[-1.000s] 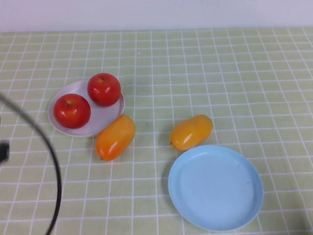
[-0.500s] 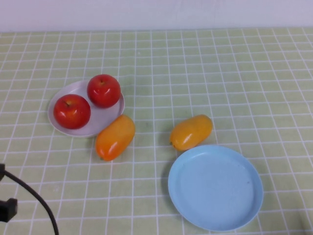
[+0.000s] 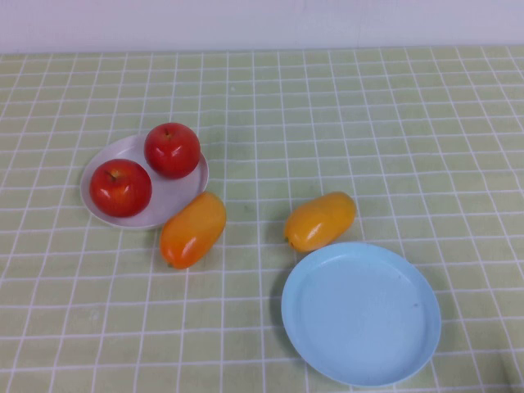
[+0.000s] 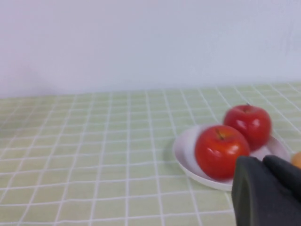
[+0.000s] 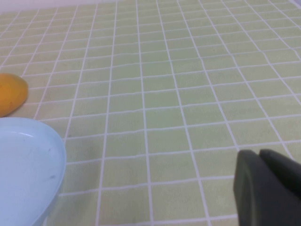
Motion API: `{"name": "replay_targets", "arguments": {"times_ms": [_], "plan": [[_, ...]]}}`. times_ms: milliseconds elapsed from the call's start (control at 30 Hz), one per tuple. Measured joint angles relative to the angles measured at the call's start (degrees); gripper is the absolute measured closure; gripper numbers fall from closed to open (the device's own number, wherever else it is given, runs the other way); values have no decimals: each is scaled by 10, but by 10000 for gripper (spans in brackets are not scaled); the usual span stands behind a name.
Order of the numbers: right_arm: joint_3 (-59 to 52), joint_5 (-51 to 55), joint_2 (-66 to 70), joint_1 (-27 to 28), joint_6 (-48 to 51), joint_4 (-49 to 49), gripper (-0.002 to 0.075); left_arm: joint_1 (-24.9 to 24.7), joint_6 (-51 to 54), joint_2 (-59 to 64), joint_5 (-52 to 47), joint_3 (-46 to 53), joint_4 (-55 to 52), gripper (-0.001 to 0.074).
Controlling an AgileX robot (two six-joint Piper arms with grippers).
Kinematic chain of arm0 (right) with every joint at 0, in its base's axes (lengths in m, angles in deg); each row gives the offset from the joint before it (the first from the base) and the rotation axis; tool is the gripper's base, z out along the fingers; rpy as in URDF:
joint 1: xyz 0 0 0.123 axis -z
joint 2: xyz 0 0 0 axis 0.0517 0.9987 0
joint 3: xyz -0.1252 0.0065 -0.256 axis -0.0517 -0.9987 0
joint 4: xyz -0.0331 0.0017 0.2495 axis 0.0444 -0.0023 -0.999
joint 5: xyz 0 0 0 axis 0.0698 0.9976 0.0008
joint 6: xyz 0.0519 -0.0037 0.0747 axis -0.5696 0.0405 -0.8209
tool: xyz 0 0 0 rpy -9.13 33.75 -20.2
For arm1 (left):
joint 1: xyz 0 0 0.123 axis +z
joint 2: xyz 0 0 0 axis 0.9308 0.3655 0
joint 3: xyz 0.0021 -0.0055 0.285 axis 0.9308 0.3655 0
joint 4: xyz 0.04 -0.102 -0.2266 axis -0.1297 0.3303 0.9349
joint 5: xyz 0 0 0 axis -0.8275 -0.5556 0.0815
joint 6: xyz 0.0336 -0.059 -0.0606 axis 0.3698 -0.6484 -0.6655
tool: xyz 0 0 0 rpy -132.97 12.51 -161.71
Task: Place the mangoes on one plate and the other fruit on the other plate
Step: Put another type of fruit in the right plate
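Observation:
Two red apples (image 3: pixel 172 150) (image 3: pixel 120 187) sit on the white plate (image 3: pixel 176 195) at the left. One mango (image 3: pixel 193 229) lies on the cloth touching that plate's near rim. The other mango (image 3: pixel 320 220) lies just beyond the empty light blue plate (image 3: pixel 360 315). Neither arm shows in the high view. In the left wrist view my left gripper (image 4: pixel 263 162) is shut and empty, close in front of the apples (image 4: pixel 221 151) (image 4: pixel 247 125). In the right wrist view my right gripper (image 5: pixel 258 154) is shut and empty over bare cloth, off to the side of the blue plate (image 5: pixel 23 165) and a mango (image 5: pixel 10 94).
A green checked cloth (image 3: pixel 368 123) covers the whole table, up to a pale wall (image 3: pixel 262 20) at the back.
The left arm's dark cable and body, seen at the lower left of the high view, have withdrawn out of that view. The fruit and plates have not moved.

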Motion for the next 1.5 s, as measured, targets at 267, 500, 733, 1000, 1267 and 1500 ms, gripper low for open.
{"name": "replay_targets", "arguments": {"times_ms": [267, 500, 733, 1000, 1267, 1500], "plan": [[0, -4, 0, 0, 0, -1, 743, 21, 1, -34, 35, 74, -12, 733], [0, -4, 0, 0, 0, -3, 743, 21, 1, -35, -14, 93, -13, 733], [0, -4, 0, 0, 0, -3, 743, 21, 1, -35, -87, 93, -32, 733], [0, -4, 0, 0, 0, -3, 743, 21, 1, -35, -88, 93, -33, 733], [0, -4, 0, 0, 0, -3, 743, 21, 1, -35, -88, 93, -33, 733], [0, -4, 0, 0, 0, -3, 743, 21, 0, -35, -88, 93, -33, 733]]}}
